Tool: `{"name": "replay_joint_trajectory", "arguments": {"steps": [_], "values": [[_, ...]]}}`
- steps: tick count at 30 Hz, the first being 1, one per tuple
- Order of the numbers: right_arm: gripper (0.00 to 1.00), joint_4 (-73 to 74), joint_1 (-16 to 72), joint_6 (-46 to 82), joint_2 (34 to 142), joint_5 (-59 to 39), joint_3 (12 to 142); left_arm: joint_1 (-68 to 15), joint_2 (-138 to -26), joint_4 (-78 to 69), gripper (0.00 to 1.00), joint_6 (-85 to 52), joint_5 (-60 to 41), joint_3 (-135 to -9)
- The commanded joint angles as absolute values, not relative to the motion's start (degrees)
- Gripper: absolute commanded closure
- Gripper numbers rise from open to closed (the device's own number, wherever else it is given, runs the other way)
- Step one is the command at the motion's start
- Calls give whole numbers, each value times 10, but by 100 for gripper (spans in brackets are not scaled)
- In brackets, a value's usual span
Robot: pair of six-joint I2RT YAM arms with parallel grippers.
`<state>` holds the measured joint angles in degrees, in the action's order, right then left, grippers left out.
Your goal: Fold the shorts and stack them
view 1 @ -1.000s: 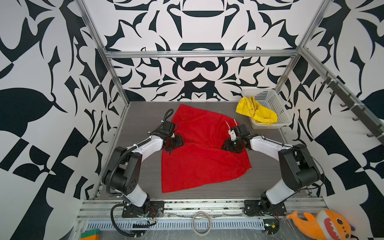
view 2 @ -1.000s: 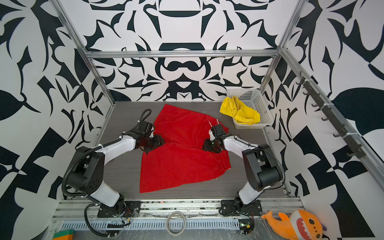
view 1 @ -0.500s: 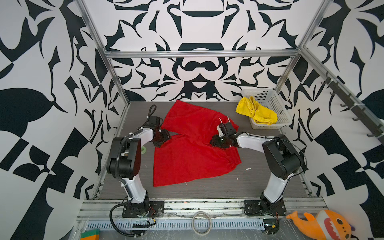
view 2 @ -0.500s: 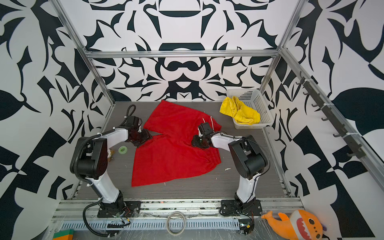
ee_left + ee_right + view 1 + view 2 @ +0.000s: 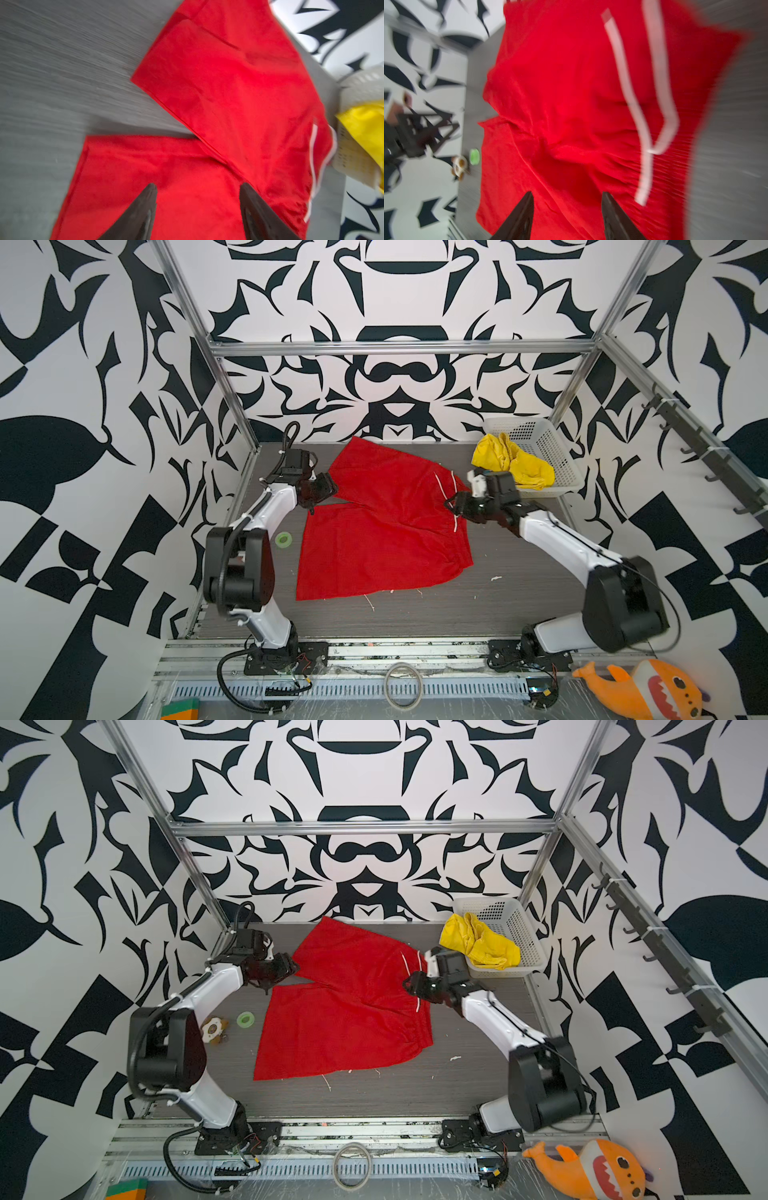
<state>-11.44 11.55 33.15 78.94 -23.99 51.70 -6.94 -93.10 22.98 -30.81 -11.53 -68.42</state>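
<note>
Your white basket [image 5: 552, 448] in the far right corner held the yellow shorts [image 5: 513, 464], bunched up, part spilling over its rim. The red shorts [image 5: 382, 543] lay spread flat on the table [image 5: 523, 585], outside the basket. Your left gripper [image 5: 197, 188] hung over a leg with jaws apart, empty. Your right gripper [image 5: 566, 194] was likewise parted and empty by the white drawstring [image 5: 625, 83].

Centre covered by red shorts [image 5: 382, 539]; bare table [image 5: 519, 605] open below and to their right. Basket [image 5: 540, 443] blocks upper right, green tape ring [image 5: 277, 539] sits left
</note>
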Motion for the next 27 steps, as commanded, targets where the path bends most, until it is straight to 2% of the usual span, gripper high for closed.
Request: {"name": "replay_joint_trajectory", "arguments": {"steps": [1,4,7,12,27], "values": [[43,-215,42,299,736,-326,447,-99,-864,230,33,-311,-128,-609],[43,-244,-21,281,711,-368,385,-113,-811,203,33,-332,-124,-531],[43,-218,-41,294,712,-395,330,-113,-772,193,34,-354,-120,-473],[43,-110,-40,364,747,-439,272,-113,-737,195,34,-366,-110,-430],[44,39,9,434,830,-435,234,-113,-748,171,34,-388,-127,-418]]}}
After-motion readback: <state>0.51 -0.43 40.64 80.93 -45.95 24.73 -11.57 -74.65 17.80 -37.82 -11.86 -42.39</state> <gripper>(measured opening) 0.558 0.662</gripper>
